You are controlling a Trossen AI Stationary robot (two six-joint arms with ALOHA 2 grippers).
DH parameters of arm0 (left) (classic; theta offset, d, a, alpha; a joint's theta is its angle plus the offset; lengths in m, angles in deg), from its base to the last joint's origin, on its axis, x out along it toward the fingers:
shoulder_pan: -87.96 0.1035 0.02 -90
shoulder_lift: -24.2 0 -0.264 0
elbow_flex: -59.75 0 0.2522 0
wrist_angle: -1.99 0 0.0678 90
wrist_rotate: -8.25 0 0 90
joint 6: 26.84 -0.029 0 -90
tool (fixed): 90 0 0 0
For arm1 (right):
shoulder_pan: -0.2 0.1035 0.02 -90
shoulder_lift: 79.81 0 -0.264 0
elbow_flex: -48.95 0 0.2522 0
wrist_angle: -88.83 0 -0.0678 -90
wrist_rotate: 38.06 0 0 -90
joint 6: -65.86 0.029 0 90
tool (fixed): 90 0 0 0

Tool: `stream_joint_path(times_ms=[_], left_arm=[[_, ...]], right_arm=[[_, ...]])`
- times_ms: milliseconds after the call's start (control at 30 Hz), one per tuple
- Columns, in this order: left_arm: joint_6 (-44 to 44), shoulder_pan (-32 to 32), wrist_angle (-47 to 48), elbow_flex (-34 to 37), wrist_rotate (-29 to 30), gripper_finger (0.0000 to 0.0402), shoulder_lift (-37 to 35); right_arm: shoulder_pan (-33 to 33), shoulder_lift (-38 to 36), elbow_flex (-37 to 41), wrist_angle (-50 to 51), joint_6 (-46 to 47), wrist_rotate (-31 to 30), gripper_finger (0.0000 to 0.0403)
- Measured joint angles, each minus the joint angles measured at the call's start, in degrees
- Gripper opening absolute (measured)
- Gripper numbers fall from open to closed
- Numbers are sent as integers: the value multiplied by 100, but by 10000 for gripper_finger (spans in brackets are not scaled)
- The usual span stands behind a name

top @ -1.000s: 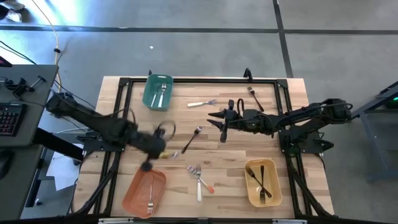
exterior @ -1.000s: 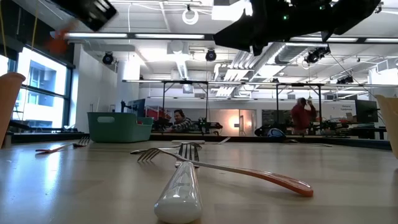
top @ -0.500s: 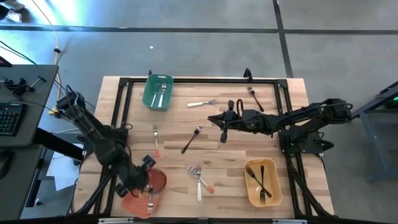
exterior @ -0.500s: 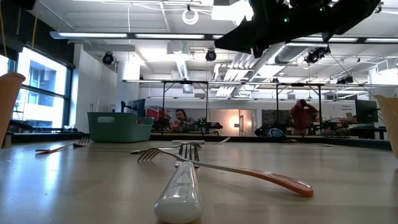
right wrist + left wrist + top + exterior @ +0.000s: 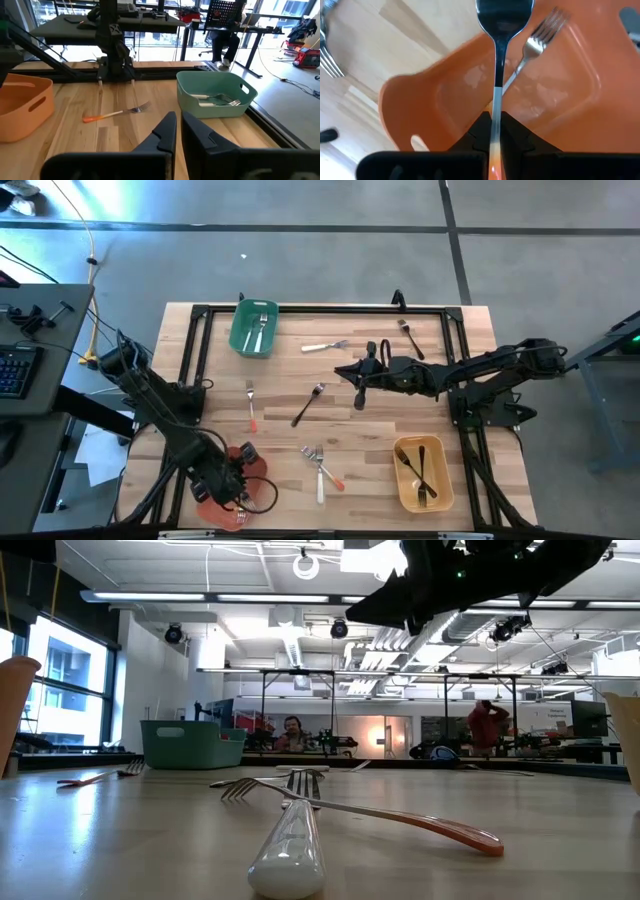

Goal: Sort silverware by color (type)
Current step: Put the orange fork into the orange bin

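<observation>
My left gripper (image 5: 236, 482) (image 5: 495, 120) hovers over the orange bin (image 5: 256, 464) near the table's near-left corner, shut on a silver spoon (image 5: 504, 17) with an orange handle end. One fork (image 5: 535, 44) lies in that bin. My right gripper (image 5: 347, 370) (image 5: 178, 120) hangs shut above the table's middle, touching nothing. Loose on the wood lie an orange-tipped fork (image 5: 251, 406), a black fork (image 5: 308, 403), a white-handled fork (image 5: 325, 346), another black fork (image 5: 411, 337), and a white-handled fork and an orange-tipped fork (image 5: 319, 464) crossed near the front. My left gripper pinches the spoon's handle (image 5: 496, 107) between its two fingers, close to the orange end. The spoon runs along the fingers and sticks out past their tips, bowl foremost. It is lifted clear, above the orange bin's floor.
The green bin (image 5: 254, 330) at the far left holds white-handled forks. The yellow bin (image 5: 440, 480) near the near-right corner holds black utensils. A black frame (image 5: 330, 309) rims the table. In the low view, people sit and stand in the room beyond.
My left arm has swung from the table's left-middle toward the near edge and now hangs over the orange bin, carrying the spoon. Its move uncovered the orange-tipped fork on the left.
</observation>
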Motion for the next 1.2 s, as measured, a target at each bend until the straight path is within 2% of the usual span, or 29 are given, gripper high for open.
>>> stream_joint_path(times_ms=[167,333,500,733,1067,1200], left_arm=[[-219,-9,292,-4,83,9,31],[-789,-11,663,-7,194,9,116],[-1696,-45,823,-7,231,10,272],[-3240,-186,1014,-7,670,10,433],[-3285,-229,891,-4,625,11,785],[-3101,-278,680,-2,559,24,953]], right_arm=[[0,0,0,66,1,-2,9],[0,0,0,80,3,-3,9],[0,0,0,78,3,-4,9],[0,0,0,95,14,-20,9],[0,0,0,126,12,-17,9],[0,0,0,146,8,-17,9]])
